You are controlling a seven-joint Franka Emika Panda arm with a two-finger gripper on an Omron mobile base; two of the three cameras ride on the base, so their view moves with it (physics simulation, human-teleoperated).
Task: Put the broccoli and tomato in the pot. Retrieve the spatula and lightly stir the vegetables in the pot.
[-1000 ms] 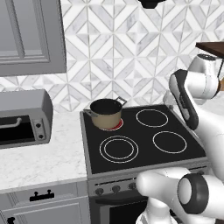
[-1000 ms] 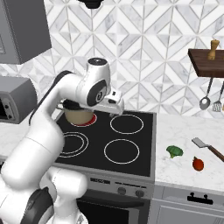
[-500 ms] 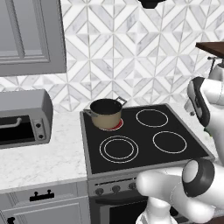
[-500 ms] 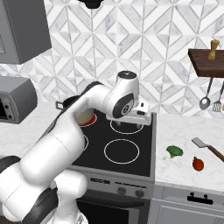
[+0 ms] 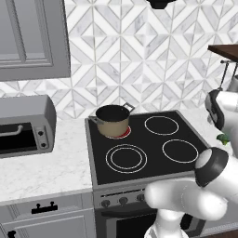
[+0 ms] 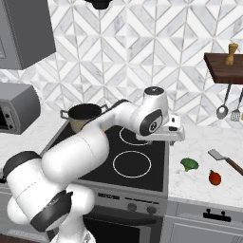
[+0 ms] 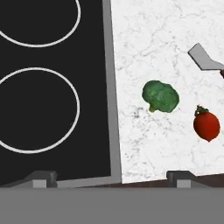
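The tan pot (image 6: 85,116) stands on the stove's back left burner, also seen from the left base (image 5: 112,121). On the white counter right of the stove lie the green broccoli (image 6: 190,164), the red tomato (image 6: 215,178) and the spatula (image 6: 217,155) with its grey blade. My gripper (image 6: 173,138) hangs above the stove's right edge, open and empty. In the hand view its fingertips (image 7: 41,178) stand wide apart; the broccoli (image 7: 160,96), tomato (image 7: 206,125) and spatula blade (image 7: 202,57) lie ahead to the right.
A grey toaster oven (image 5: 23,125) sits on the left counter. A wooden shelf (image 6: 225,69) with a pepper mill (image 6: 231,53) hangs at the right, a ladle (image 6: 222,111) below it. The black stove top (image 5: 148,153) has four burners.
The arm has swung right, from beside the pot across the stove to its right edge near the vegetables. The gripper stays open.
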